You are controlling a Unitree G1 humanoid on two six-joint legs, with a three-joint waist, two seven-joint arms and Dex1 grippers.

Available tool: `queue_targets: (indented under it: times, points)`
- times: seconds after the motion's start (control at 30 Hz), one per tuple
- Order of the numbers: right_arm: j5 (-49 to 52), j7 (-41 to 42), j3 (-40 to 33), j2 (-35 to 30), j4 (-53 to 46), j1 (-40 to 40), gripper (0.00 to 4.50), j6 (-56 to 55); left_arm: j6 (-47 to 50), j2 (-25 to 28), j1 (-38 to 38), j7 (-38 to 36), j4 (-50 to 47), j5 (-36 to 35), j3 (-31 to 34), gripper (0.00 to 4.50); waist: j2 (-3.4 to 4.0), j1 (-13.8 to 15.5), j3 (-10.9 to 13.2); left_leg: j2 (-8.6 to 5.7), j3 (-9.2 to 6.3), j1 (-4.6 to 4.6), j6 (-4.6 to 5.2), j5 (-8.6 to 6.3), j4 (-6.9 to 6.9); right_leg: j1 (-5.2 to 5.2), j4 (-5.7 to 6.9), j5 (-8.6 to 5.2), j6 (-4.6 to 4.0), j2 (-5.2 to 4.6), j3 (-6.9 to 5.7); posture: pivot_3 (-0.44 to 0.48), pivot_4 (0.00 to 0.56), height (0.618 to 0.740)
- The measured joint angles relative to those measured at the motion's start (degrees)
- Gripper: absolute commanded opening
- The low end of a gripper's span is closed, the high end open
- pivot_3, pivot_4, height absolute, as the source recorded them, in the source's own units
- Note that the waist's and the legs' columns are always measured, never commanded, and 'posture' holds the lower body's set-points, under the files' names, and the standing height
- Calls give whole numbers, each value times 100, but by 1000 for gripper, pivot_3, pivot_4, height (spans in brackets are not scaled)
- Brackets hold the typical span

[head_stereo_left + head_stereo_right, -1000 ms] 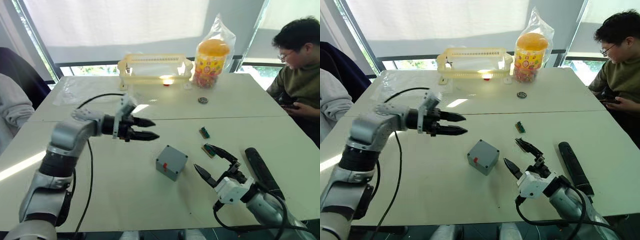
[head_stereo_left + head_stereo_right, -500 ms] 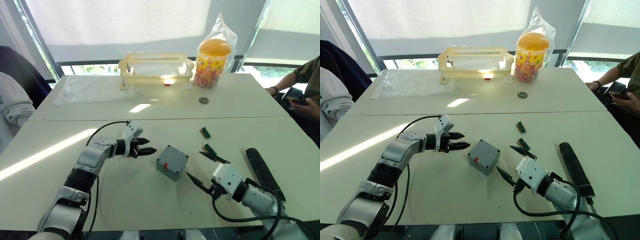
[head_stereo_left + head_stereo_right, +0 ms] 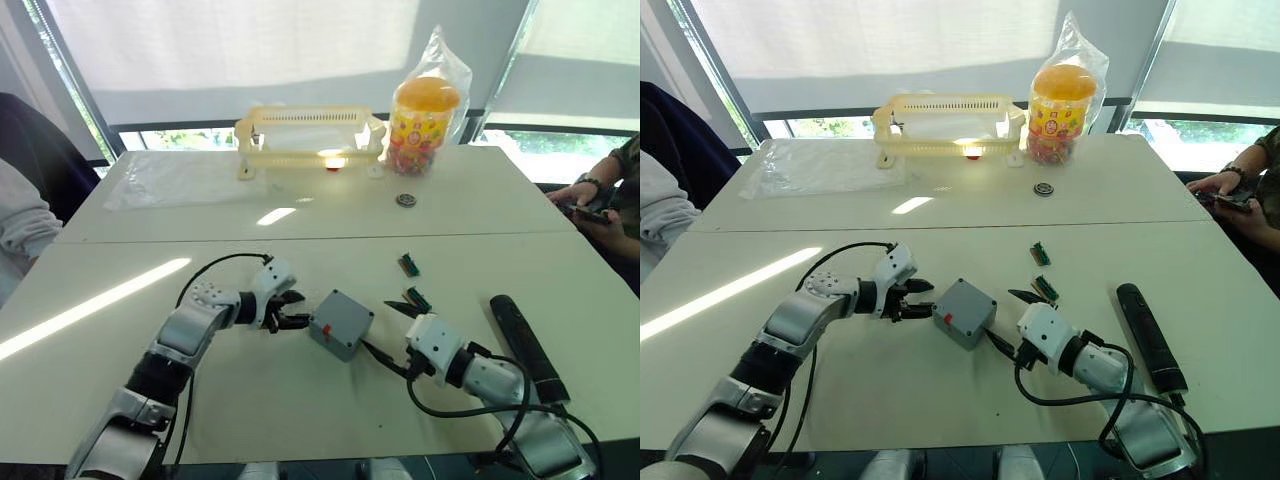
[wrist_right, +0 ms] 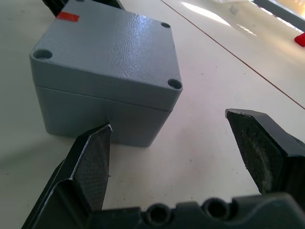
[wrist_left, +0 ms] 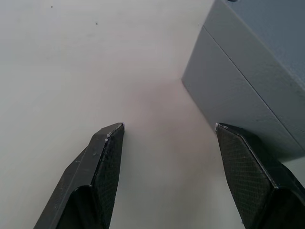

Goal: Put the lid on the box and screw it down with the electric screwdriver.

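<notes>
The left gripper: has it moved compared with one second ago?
Yes. The left gripper has come almost straight down to sit open beside the box, much closer to it than before.

Far bench (image 3: pixel 200 215) edge: cream basket (image 3: pixel 310 137), bagged candy jar (image 3: pixel 425 115); small dark disc (image 3: pixel 405 200) nearer, two green chips (image 3: pixel 409 265) mid-bench.

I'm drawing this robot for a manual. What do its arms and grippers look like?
Both arms are silver-grey jointed metal segments with dark bands and a loose black cable. The left gripper and right gripper each have a white wrist block and two tapering black fingers with cross-hatched inner pads.
</notes>
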Motion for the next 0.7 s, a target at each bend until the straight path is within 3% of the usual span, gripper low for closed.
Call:
queue_targets:
  times: [0.33, 0.7]
  points:
    - [22, 497, -16, -31, 526, -380, 4170, -240, 546, 262, 464, -23, -949, -106, -9, 3113, 1, 5, 1, 0, 0, 0, 0, 0, 0, 0, -1, -6, -11, -1, 0, 0, 150, 740]
    - [62, 811, -39, -20, 954, -739, 4170, -440, 759, 326, 580, -70, -1203, -178, -4, 3113, 2, 4, 1, 0, 1, 0, 0, 0, -1, 0, -1, -7, -13, -1, 0, 0, 150, 740]
